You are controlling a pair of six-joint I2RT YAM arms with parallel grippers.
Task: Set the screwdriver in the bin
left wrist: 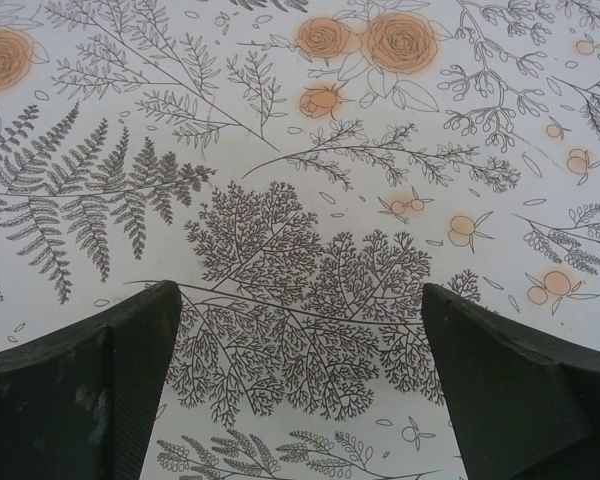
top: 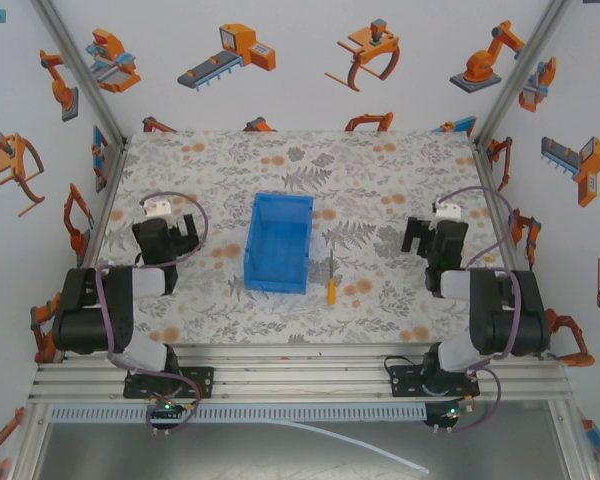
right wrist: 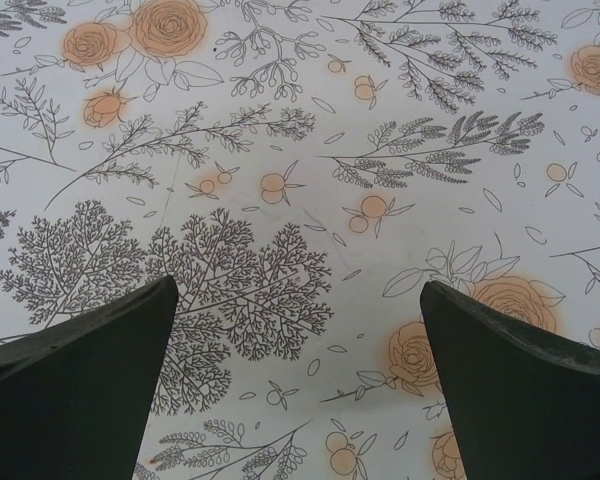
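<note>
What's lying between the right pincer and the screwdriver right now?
Nothing. In the top external view, the stretch from the right pincer to the screwdriver is bare floral tabletop.

The table (top: 380,170) has a white covering printed with grey ferns and orange roses. A blue open-top bin (top: 276,282) stands on it. A screwdriver (top: 330,272) lies flat just right of the bin, not touching it, its shaft parallel to the bin's right wall and its orange handle by the bin's near end.
</note>
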